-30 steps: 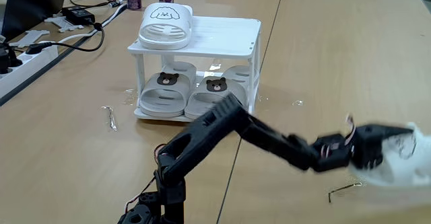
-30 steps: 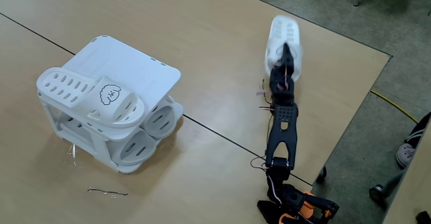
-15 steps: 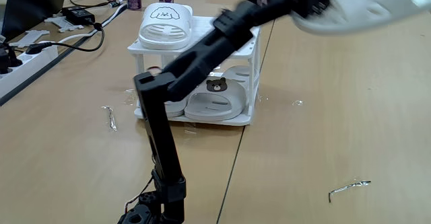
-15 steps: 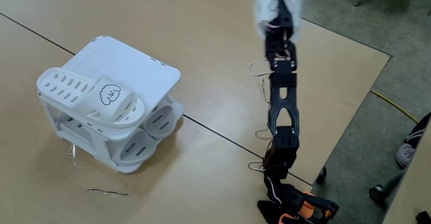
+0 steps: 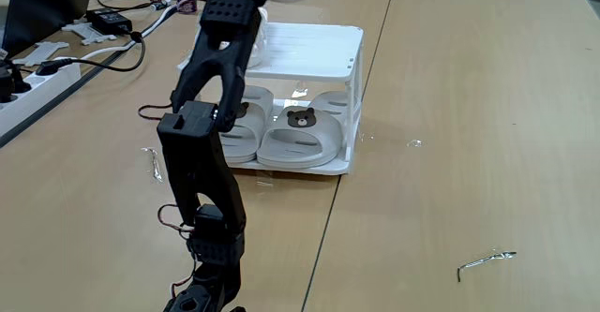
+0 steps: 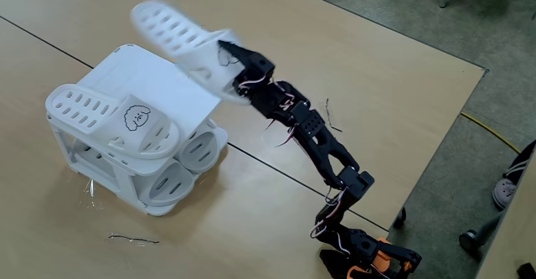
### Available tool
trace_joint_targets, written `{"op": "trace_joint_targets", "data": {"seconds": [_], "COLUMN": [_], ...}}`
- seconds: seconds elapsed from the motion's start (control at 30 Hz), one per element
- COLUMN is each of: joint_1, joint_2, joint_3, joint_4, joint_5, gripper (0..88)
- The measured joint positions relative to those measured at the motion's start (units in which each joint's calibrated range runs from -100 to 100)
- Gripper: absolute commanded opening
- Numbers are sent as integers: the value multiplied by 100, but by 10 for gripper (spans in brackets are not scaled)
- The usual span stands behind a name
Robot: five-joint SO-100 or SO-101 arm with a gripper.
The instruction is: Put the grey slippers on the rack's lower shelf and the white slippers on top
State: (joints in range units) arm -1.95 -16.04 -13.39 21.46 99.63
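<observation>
- While one of the white slippers (image 6: 126, 120) lies on the top (image 6: 167, 82) of the rack (image 5: 352, 96), the other white slipper (image 6: 180, 40) hangs in the air above that tier, blurred, clamped at its strap end by the gripper (image 6: 228, 59).
- In a fixed view from the side, the held slipper tilts, its slotted sole facing the camera and its far end over the free half of the upper tier, not touching it.
- The black arm (image 6: 310, 136) stretches from its base at the table's edge up and across toward the rack; in the other fixed view it (image 5: 202, 153) rises in front of the rack's left half and hides part of the slipper lying on top.
- The grey slippers (image 5: 298, 136) sit side by side on the lower shelf (image 5: 333, 167), bear faces toward that camera; the left one is partly behind the arm.
- A power strip (image 5: 28, 82) with dark cables lies at the table's (image 5: 469, 115) left edge.
</observation>
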Motion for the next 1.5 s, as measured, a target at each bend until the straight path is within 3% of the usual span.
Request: {"op": "trace_joint_targets", "data": {"seconds": [0.2, 0.73, 0.87, 0.93, 1.2, 1.5], "joint_1": [-172, -180, -180, -180, -142, -135], "joint_2": [1221, 5625, 5699, 5699, 5682, 4140], "joint_3": [-449, -4528, -4654, -4654, -4564, -2300], "joint_4": [0, 0, 0, 0, -9, -9], "joint_5": [0, 0, 0, 0, 0, 0], "gripper": [7, 18, 274, 348, 364, 364]}}
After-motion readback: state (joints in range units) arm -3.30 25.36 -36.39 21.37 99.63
